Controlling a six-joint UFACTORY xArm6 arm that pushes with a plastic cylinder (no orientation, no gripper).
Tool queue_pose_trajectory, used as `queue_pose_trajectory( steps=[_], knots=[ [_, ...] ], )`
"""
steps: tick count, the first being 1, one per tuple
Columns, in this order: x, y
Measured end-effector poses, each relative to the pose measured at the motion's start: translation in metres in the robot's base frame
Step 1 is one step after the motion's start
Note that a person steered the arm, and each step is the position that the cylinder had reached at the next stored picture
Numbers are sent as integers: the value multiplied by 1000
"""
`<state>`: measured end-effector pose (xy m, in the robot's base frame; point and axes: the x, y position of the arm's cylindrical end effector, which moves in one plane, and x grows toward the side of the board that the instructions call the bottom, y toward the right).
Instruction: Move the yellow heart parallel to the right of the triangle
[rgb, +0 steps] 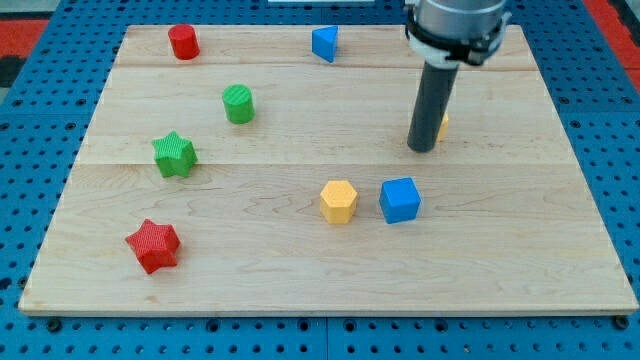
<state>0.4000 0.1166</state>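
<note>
My dark rod comes down from the view's top right, and my tip (422, 149) rests on the board. The yellow heart (442, 125) is almost wholly hidden behind the rod; only a yellow sliver shows at the rod's right edge, just above my tip. The blue triangle (325, 43) lies near the view's top edge, well to the upper left of my tip.
A yellow hexagon (339, 201) and a blue cube (400, 199) sit below my tip. A red cylinder (184, 42) is at top left, a green cylinder (238, 103) and a green star (174, 154) at left, a red star (153, 246) at bottom left.
</note>
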Motion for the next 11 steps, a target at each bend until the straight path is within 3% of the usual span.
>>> queue_pose_trajectory(
  steps=[1,3,4,6,7,8,9,11],
  knots=[
    [-33,20],
    [-38,97],
    [-89,74],
    [-21,66],
    [-46,29],
    [-65,58],
    [-111,51],
    [-98,-1]
  ],
)
